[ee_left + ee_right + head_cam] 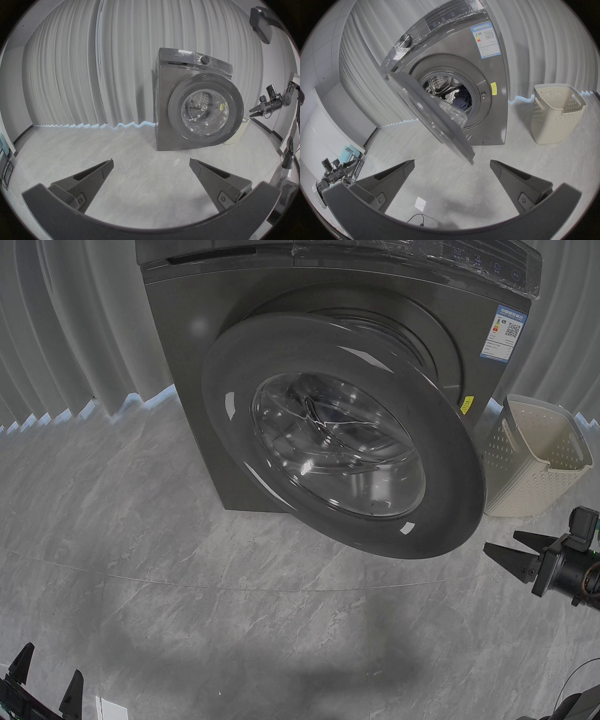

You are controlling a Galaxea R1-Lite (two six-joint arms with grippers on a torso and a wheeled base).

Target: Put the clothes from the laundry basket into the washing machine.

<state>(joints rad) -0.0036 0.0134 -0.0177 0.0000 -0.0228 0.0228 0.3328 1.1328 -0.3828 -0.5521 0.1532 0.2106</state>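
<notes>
A dark grey washing machine (187, 334) stands ahead with its round glass door (340, 440) swung partly open toward me. In the right wrist view the drum (453, 93) holds dark clothes (462, 100). The cream laundry basket (537, 455) sits on the floor right of the machine, and no clothes show in it. My right gripper (509, 546) hangs open near the door's lower right edge, holding nothing. My left gripper (47, 671) is open low at the near left, far from the machine, also holding nothing.
Pleated grey curtains (62, 334) line the wall behind the machine. Grey tiled floor (187, 590) spreads wide in front of it. A small white scrap (420, 203) and a cable lie on the floor near me.
</notes>
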